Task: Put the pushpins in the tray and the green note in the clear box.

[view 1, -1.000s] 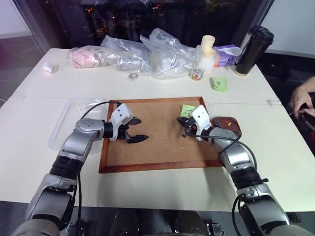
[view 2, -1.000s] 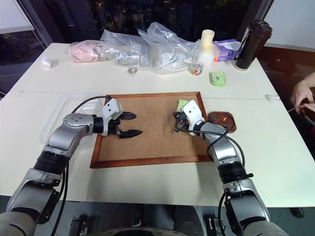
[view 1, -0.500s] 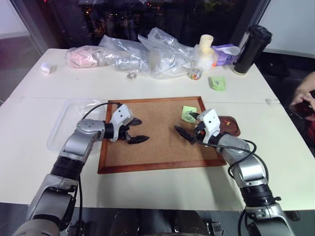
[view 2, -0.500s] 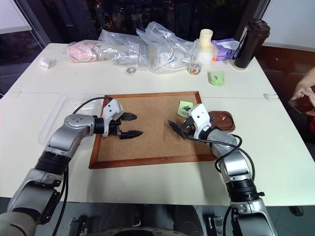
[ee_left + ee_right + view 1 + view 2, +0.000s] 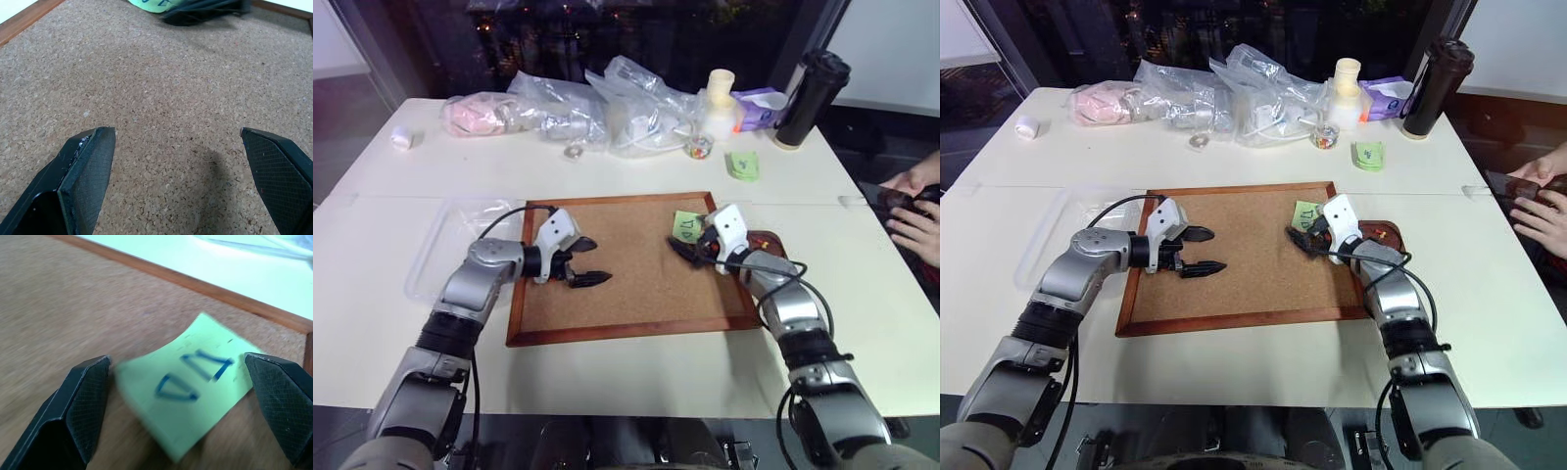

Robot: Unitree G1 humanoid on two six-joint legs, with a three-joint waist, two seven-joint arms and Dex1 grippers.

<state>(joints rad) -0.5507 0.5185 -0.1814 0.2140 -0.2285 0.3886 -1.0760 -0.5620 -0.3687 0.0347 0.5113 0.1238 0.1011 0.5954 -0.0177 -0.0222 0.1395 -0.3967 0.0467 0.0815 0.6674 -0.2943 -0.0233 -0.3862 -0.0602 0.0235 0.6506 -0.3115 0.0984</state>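
The green note (image 5: 195, 396), light green with two drawn triangles, lies flat near the far right corner of the cork board (image 5: 626, 284). My right gripper (image 5: 688, 237) is open just above it, one finger on each side, not touching it. The dark reddish tray (image 5: 775, 242) sits just right of the board, half hidden behind my right hand; a few tiny coloured pushpins (image 5: 1384, 233) lie in it. The clear box (image 5: 431, 259) rests on the table left of the board. My left gripper (image 5: 597, 259) hovers open and empty over the board's left half.
Soft plastic bags (image 5: 626, 103), a small jar of coloured bits (image 5: 699, 148), a green sticky pad (image 5: 742, 164) and a black tumbler (image 5: 811, 88) line the table's far side. A person's hands (image 5: 913, 211) hold a phone at the right edge.
My right gripper went from shut to open, drew back a little, then came forward over the green note. The left arm stayed still. The person's hands moved in with a phone.
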